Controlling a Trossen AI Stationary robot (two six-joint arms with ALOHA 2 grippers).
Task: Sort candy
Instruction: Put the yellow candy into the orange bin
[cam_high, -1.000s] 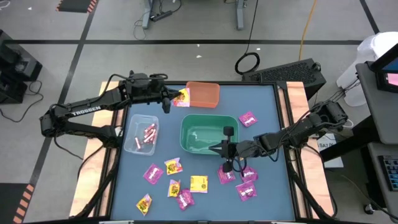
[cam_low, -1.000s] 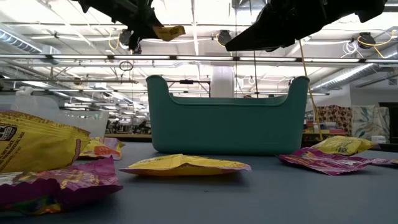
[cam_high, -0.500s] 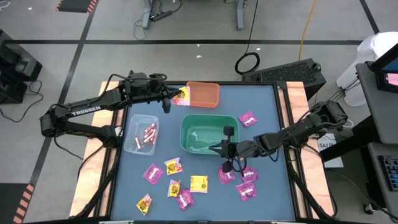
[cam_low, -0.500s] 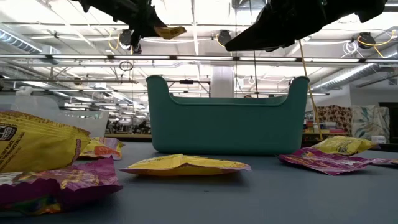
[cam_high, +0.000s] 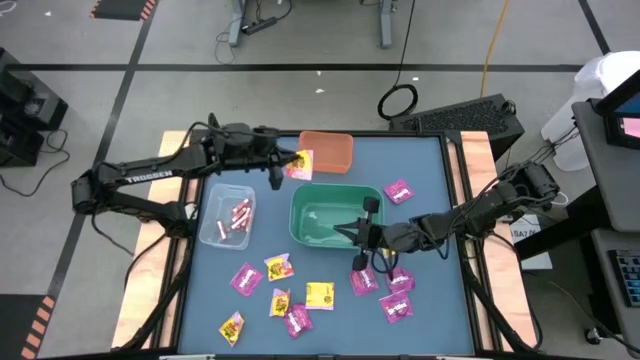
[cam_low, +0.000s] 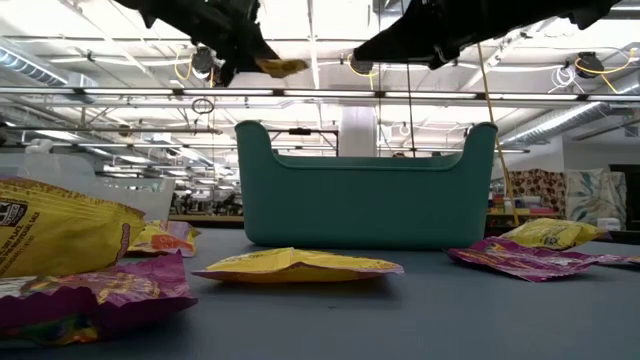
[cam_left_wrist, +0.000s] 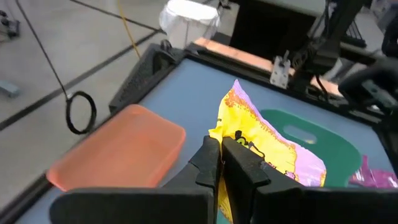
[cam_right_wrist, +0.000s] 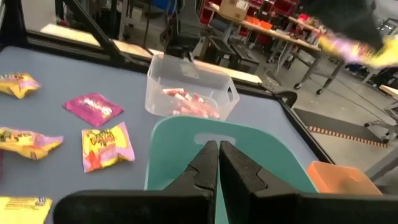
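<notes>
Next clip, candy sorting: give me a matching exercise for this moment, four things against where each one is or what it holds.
Things:
1. left gripper
2. right gripper
3. clear bin
4. orange bin

States:
A. holds thin pink-white sticks
B. shut and empty, above the green bin
C. at the table's far edge, nothing visible inside
D. shut on a yellow packet, raised between the orange and green bins

Pairs: 1-D, 2-B, 3-A, 4-C
</notes>
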